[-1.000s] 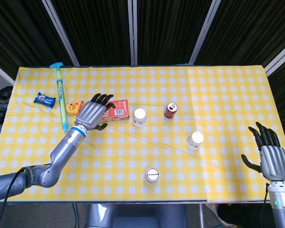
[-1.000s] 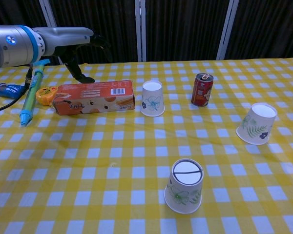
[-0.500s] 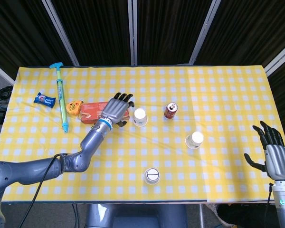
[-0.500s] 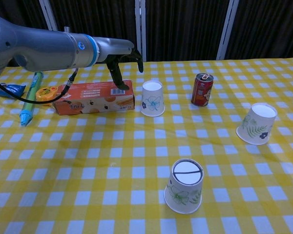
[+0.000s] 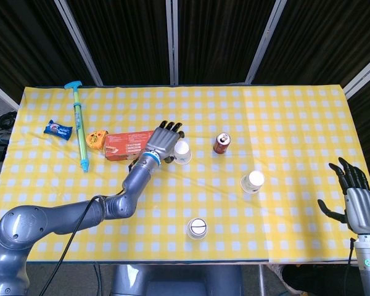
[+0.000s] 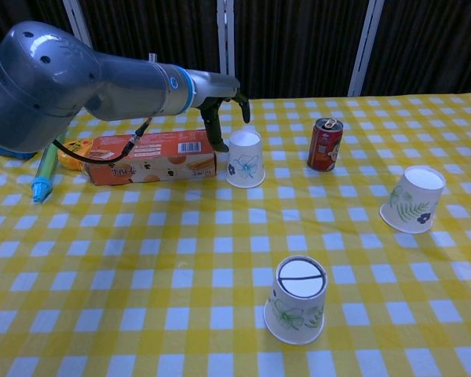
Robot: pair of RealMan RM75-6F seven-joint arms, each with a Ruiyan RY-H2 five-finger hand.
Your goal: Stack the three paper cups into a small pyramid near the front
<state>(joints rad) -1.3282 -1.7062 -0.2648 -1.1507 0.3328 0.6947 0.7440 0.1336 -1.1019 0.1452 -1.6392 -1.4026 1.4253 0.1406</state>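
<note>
Head view: left hand (image 5: 164, 139) sits with fingers spread, holding nothing, right at the left side of the back cup (image 5: 182, 152), half over the end of the orange box (image 5: 128, 143); contact with the cup can't be told from here. Right hand (image 5: 356, 203) hangs off the right edge of the worktop (image 5: 296, 117), fingers apart, empty. Second cup (image 5: 253, 181) is mid-right, third cup (image 5: 197, 227) near the front edge, all three upside down and well apart. Step looks like grasping the back cup: I'd wrap it around the wall, lightly, paper crushes, and lift straight up before carrying it forward. Soda can (image 5: 221, 143) stands near the cup's right side, so the swing should go forward, not right. Chest view: left hand (image 6: 222, 104) shows fingers pointing down just beside the cup (image 6: 246, 158), between it and the box (image 6: 151, 157); tight gap there, box could get nudged. Can (image 6: 325, 144) stays apart. Open checked cloth lies between the front cup (image 6: 297, 299) and the right cup (image 6: 413, 198), good room for the base pair, but the front edge is close.
</note>
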